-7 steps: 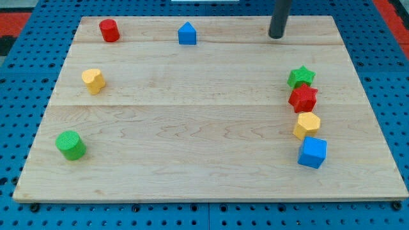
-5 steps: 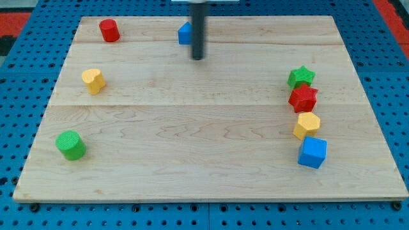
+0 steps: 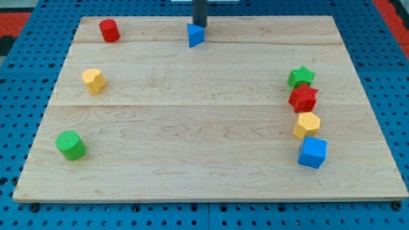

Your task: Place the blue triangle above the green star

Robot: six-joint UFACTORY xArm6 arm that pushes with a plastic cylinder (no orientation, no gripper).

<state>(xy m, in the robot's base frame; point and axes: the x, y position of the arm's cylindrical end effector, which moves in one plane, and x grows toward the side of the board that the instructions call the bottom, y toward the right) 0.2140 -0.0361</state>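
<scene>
While no writing, label or brand is showing anywhere in the camera view, the wooden board (image 3: 211,160) is lying on a blue pegboard surface (image 3: 19,96) dotted with holes. The blue triangle (image 3: 195,35) is sitting near the view's top edge of the board, a little left of centre, looking like a small solid blue wedge with its point turned to the view's right and one face catching lighter blue. My tip (image 3: 200,25) is resting right at the triangle's upper edge, touching or nearly touching it from the view's top; the rod has no jaws, so nothing is gripping anything.

Far off toward the view's right, the green star (image 3: 300,77) is heading a column, with the red star (image 3: 303,98) touching it just below, then the yellow hexagon (image 3: 307,125) and the blue cube (image 3: 312,152). On the left, a red cylinder (image 3: 109,30), a yellow heart-shaped block (image 3: 93,80) and a green cylinder (image 3: 70,145) are standing well apart.
</scene>
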